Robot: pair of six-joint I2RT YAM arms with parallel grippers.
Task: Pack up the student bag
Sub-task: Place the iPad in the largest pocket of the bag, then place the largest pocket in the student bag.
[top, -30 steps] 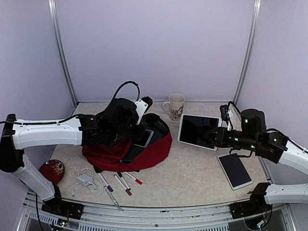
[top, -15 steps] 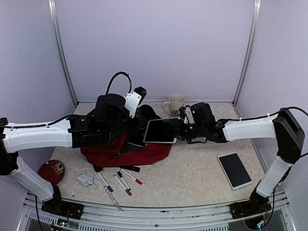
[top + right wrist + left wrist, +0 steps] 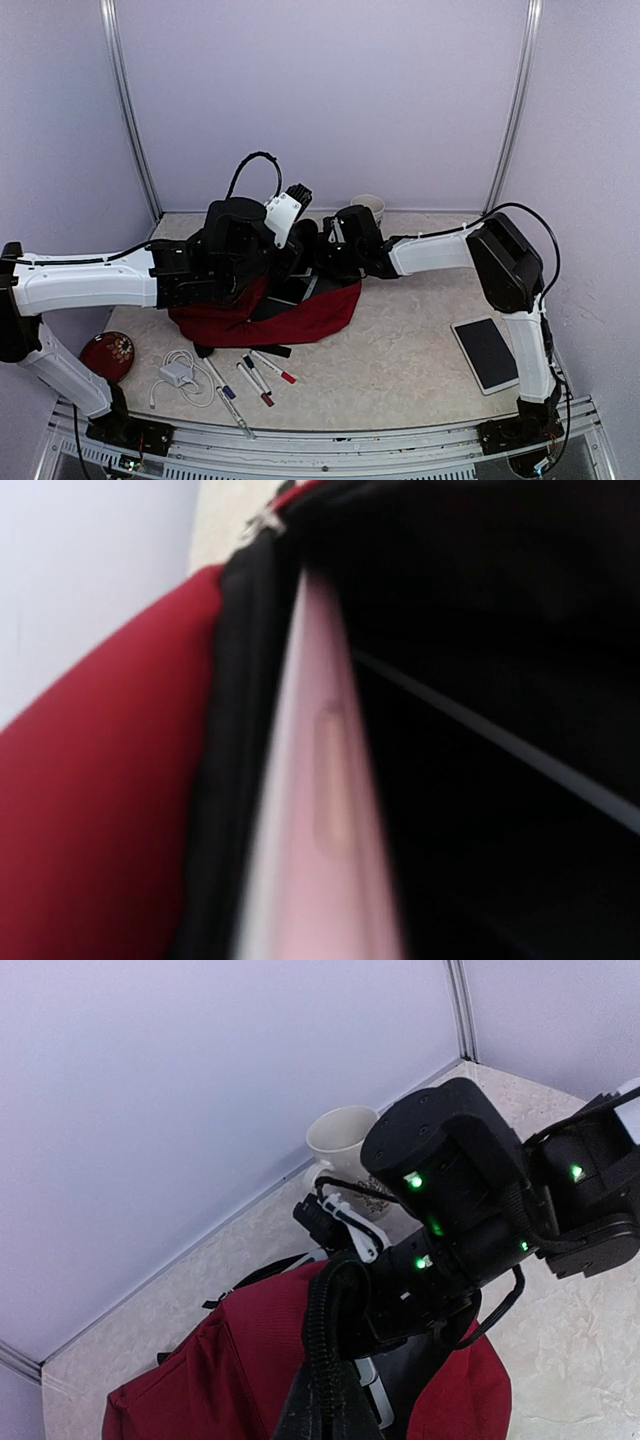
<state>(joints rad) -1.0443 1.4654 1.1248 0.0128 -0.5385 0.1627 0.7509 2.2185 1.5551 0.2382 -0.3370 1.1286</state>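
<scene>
The student bag [image 3: 300, 315], dark red with black zippers, lies left of the table's centre with its mouth facing right. My left gripper [image 3: 288, 262] is shut on the bag's black zipper edge [image 3: 330, 1360] and holds the mouth lifted. My right gripper [image 3: 322, 260] reaches into that mouth, shut on a tablet. The right wrist view shows the tablet's pale edge [image 3: 320, 860] running between red fabric [image 3: 100, 830] and the dark lining [image 3: 500, 680]. The right gripper's fingers don't show. A pale flat device [image 3: 375, 1395] lies inside the bag.
A white mug [image 3: 368, 204] stands behind the right wrist near the back wall. A second tablet [image 3: 487, 354] lies at the right front. Several markers [image 3: 255, 378], a white charger with cable [image 3: 178, 373] and a red round case [image 3: 108, 355] lie in front of the bag.
My right arm has swung left with the tablet, from the table's right side into the bag's mouth. My left gripper has kept its hold on the zipper edge, shifting slightly.
</scene>
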